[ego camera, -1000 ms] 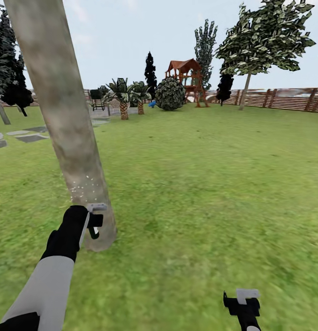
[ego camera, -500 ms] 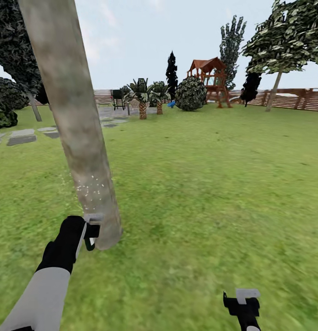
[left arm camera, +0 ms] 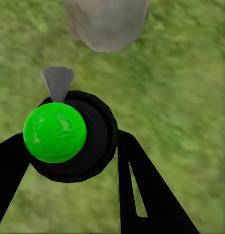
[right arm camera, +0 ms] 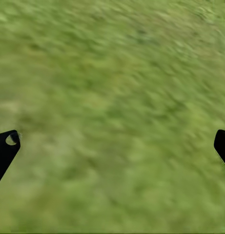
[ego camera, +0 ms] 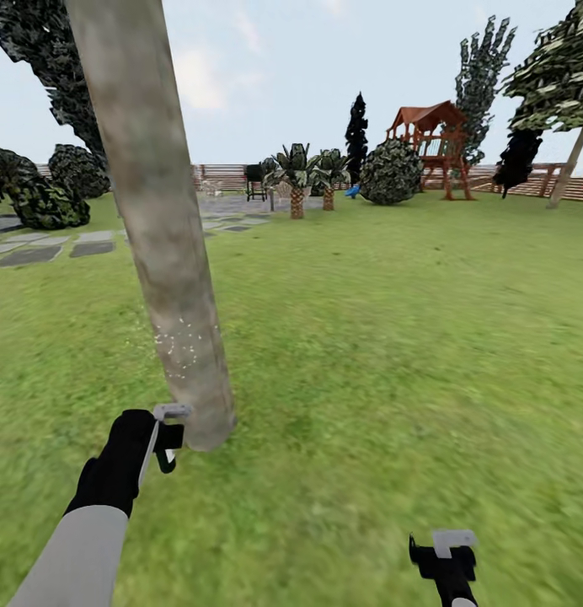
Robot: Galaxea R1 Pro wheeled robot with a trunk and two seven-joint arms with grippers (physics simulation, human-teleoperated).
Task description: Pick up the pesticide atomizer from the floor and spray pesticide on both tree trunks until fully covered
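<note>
the spray bottle (left arm camera: 73, 139) sits between the two black fingers of the left gripper (left arm camera: 68, 161), seen from above in the left wrist view as a round black body with a bright green top and a small grey nozzle pointing at the base of the trunk; no red top or white label can be made out from this angle. the left gripper pinches it, one finger against each side. in the head view that left gripper (ego camera: 167, 438) hangs low over the grass (ego camera: 367, 354), just beside the foot of the tree trunk (ego camera: 161, 228), not touching it.

one thick trunk stands close, pale grey-brown with blurry mottled bark, leaning a little as it rises out of the frame. a small patch of whitish specks (ego camera: 180, 344) lies on its lower part, above the gripper.

the right gripper (ego camera: 443, 556) is low at the right, over bare grass, well apart from the trunk. in the right wrist view its two fingertips (right arm camera: 6, 146) sit at opposite edges, spread wide with nothing between them.

farther off, grey paving slabs (ego camera: 56, 244) lie in the lawn at the left. two small palms (ego camera: 312, 173) stand mid-distance, then one round bush (ego camera: 391, 173), one red-roofed play tower (ego camera: 430, 143), and a second pale-trunked tree (ego camera: 565, 93) at the far right before the slatted wooden fence (ego camera: 527, 179).
</note>
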